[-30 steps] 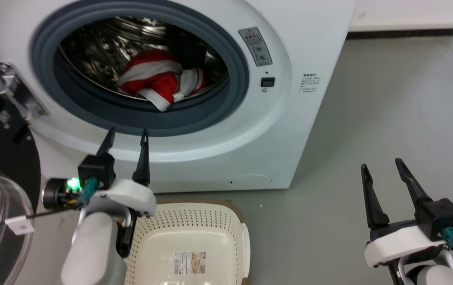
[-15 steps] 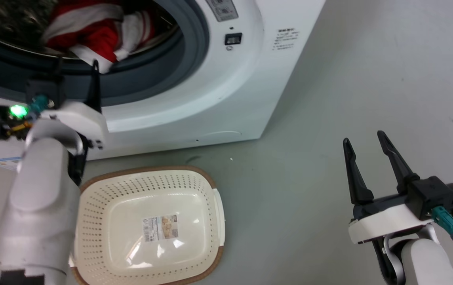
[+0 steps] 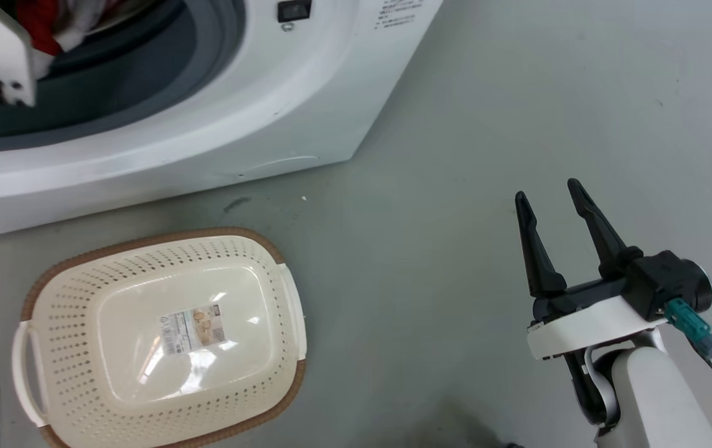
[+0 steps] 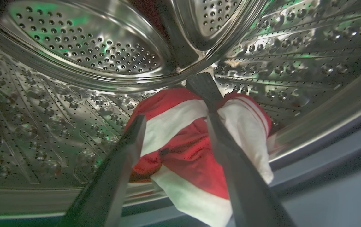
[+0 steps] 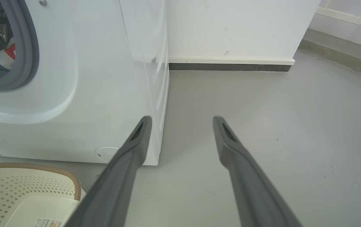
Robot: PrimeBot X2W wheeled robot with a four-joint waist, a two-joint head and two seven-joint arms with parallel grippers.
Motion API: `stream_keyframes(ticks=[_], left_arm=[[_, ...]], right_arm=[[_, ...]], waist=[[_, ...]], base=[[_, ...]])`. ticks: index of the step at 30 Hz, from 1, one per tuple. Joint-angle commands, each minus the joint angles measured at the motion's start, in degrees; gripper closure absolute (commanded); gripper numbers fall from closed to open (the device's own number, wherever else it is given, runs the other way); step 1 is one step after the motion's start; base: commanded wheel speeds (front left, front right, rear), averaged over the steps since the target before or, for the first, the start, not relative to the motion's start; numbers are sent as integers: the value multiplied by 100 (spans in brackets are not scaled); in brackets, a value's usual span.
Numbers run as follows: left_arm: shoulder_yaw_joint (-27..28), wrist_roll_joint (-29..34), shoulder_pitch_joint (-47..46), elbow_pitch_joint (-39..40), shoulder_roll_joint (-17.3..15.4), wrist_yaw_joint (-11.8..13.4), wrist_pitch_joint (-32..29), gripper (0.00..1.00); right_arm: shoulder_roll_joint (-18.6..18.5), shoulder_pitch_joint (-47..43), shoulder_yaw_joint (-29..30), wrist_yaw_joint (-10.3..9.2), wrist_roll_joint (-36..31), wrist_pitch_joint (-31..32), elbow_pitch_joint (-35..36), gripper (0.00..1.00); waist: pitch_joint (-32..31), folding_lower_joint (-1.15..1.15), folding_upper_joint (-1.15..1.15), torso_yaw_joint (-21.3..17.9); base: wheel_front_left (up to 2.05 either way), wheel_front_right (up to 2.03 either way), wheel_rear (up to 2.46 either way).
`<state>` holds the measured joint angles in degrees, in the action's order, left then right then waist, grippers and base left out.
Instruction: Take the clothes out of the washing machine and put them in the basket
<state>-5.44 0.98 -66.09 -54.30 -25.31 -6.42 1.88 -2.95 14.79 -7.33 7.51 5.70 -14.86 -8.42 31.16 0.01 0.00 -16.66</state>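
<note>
Grey flooring (image 3: 455, 124) ran smooth across the room to a white wall (image 5: 231, 28) with a dark skirting strip (image 5: 231, 67) at its foot. On it stood the washing machine (image 3: 256, 118). Near its front, on the floor, sat the basket (image 3: 57, 311), cream with a brown edge, its label sticker (image 3: 193, 330) plain on the bottom.

From where I stood, the left gripper (image 4: 169, 97) was reached inside the shiny perforated drum (image 4: 73, 56), its two dark fingers spread wide and pinching nothing. Between and beyond them lay the clothes (image 4: 183, 151), a red-and-white striped bundle low in the drum, close to the porthole's grey rim (image 5: 26, 47), with one white fold drooping over the drum's lip. One finger crossed in front of the bundle; whether it touched the cloth I could not tell.

Well off to the machine's right, the right gripper (image 3: 548, 190) hung above the flooring, its fingers likewise parted and holding nothing, pointing past the machine's corner towards the wall.
</note>
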Motion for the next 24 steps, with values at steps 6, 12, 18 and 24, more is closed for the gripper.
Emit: stream_keyframes(ticks=[6, 12, 18, 24], left_arm=[[-510, 246, -974, -261, -284, -85, -1071, 0], [-891, 171, -1518, -476, -451, -106, -1937, 0], [-1265, -188, -1865, -740, -659, -102, -3015, 0], [-1279, -444, -1880, -695, -809, -103, -3572, 100]], right_arm=[[16, 284, -126, -5, 264, -40, 37, 0], [14, 363, -216, -5, 400, -37, 93, 0], [14, 417, -278, -5, 455, -37, 114, 0], [14, 440, -307, -5, 500, -37, 144, 0]], waist=[[628, -1, 0, -376], [909, -1, 0, -507], [1105, -1, 0, -619], [1203, -1, 0, -650]], base=[[0, 0, 0], [0, 0, 0], [0, 0, 0], [0, 0, 0]])
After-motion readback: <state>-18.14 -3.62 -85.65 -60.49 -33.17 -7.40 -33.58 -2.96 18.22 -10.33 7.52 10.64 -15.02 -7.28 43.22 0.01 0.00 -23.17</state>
